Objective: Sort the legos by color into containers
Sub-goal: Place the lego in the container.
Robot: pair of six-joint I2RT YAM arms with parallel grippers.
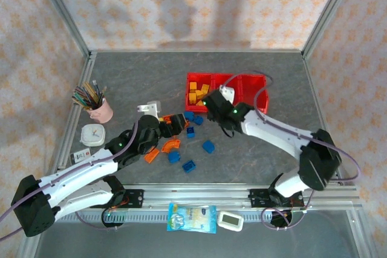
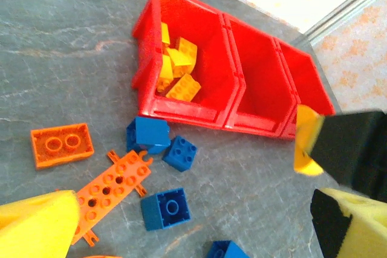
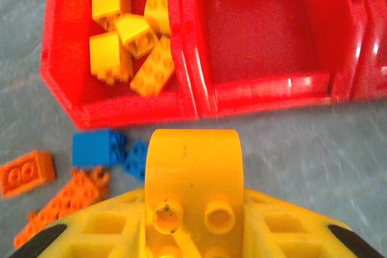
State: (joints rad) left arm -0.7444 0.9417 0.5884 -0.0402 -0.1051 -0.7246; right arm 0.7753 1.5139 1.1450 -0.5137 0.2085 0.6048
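Three joined red containers [image 1: 242, 98] [image 2: 254, 83] [image 3: 254, 34] stand at the back; the left one holds several yellow legos [image 3: 130, 43] [image 2: 175, 67], the middle one looks empty. My right gripper [image 3: 193, 234] [image 1: 210, 104] is shut on a yellow curved lego [image 3: 193, 173] [image 2: 305, 140], just in front of the containers. Blue legos [image 2: 166, 208] [image 1: 208, 146] and orange legos [image 2: 60, 144] [image 1: 172, 145] lie scattered on the table. My left gripper [image 2: 193, 228] [image 1: 174, 124] hangs open above them with nothing between its fingers.
A pink cup of pencils [image 1: 100, 110] and a white round timer [image 1: 92, 133] sit at the left. A small white object [image 1: 151, 108] lies behind the left gripper. A blue packet [image 1: 192, 217] and a white device [image 1: 230, 221] rest on the front rail.
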